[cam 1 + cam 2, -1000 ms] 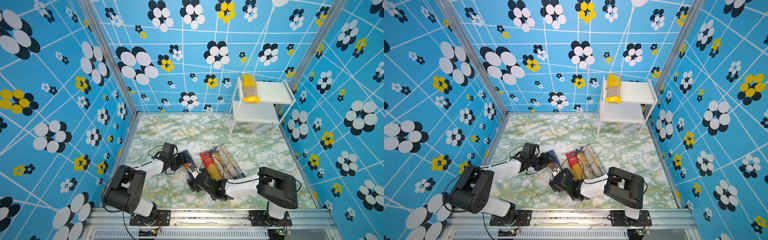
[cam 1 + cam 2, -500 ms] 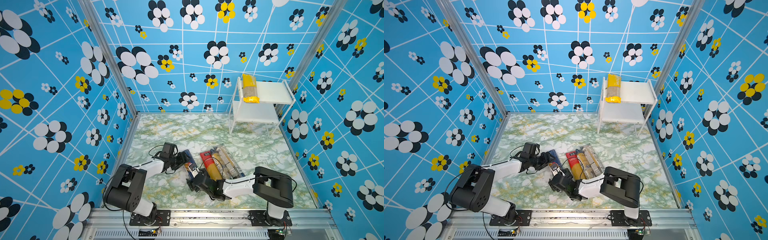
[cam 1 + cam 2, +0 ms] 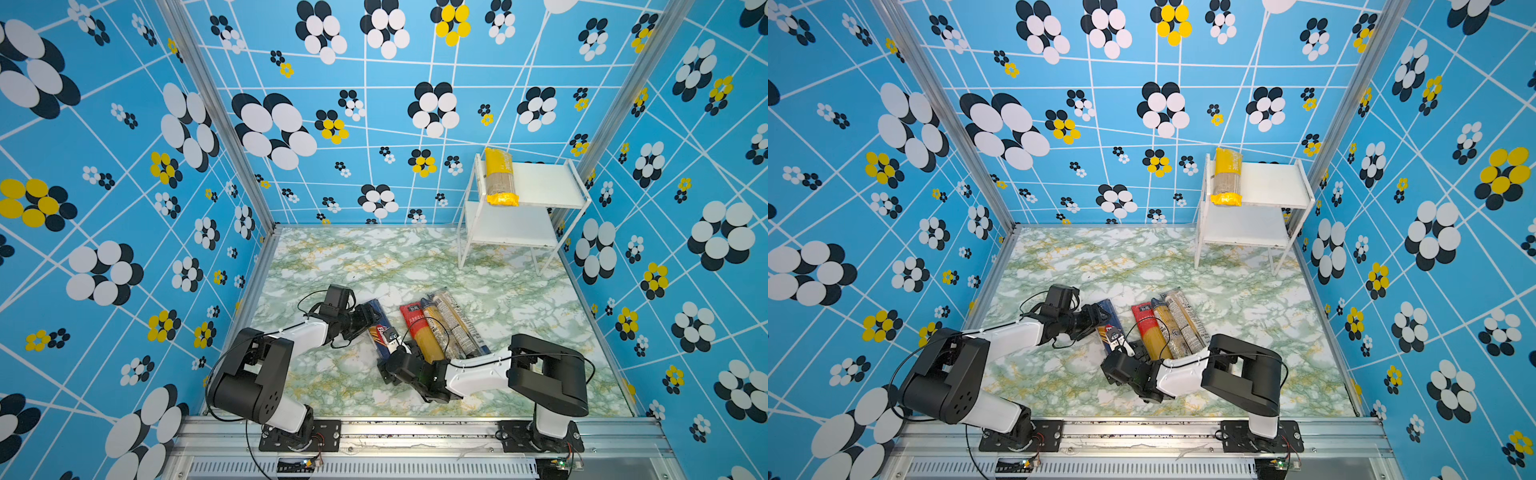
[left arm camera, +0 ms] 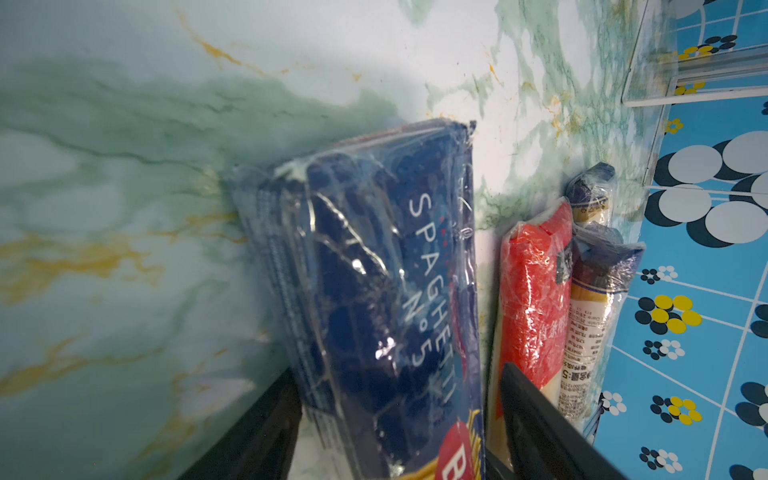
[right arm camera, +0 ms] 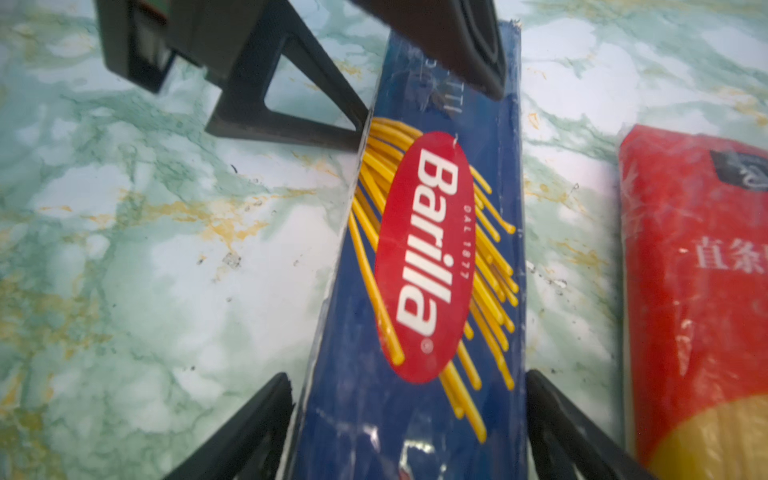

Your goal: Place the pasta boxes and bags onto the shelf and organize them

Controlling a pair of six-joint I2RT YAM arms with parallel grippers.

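While left tool (image 4: 399, 374) is clamped on the Barilla pack (image 3: 380, 332), on the table (image 3: 332, 374) at 9 o'clock of the red pack (image 3: 411, 322), right tool (image 5: 409, 380) straddles it, jaws apart. Pickup step. Next likely: lift level toward shelf (image 3: 544, 187) at 1 o'clock.

In a top view, a white two-tier shelf (image 3: 1273, 183) is standing at the far right corner of the green marbled tabletop (image 3: 1084, 266). It is carrying a yellow spaghetti pack (image 3: 1226, 176), which is lying along the left side of its upper board. Nearer the front, a dark blue spaghetti pack (image 3: 1106, 330) is lying on the tabletop. The left gripper (image 3: 1100, 316) is reaching onto its far half from the left, and the right gripper (image 3: 1128, 344) is sitting at its near end. Just to the right, a red pack (image 3: 1144, 322), a slim clear pack (image 3: 1165, 324) and a second clear pack (image 3: 1183, 320) are lying side by side, their near ends disappearing under the right arm.
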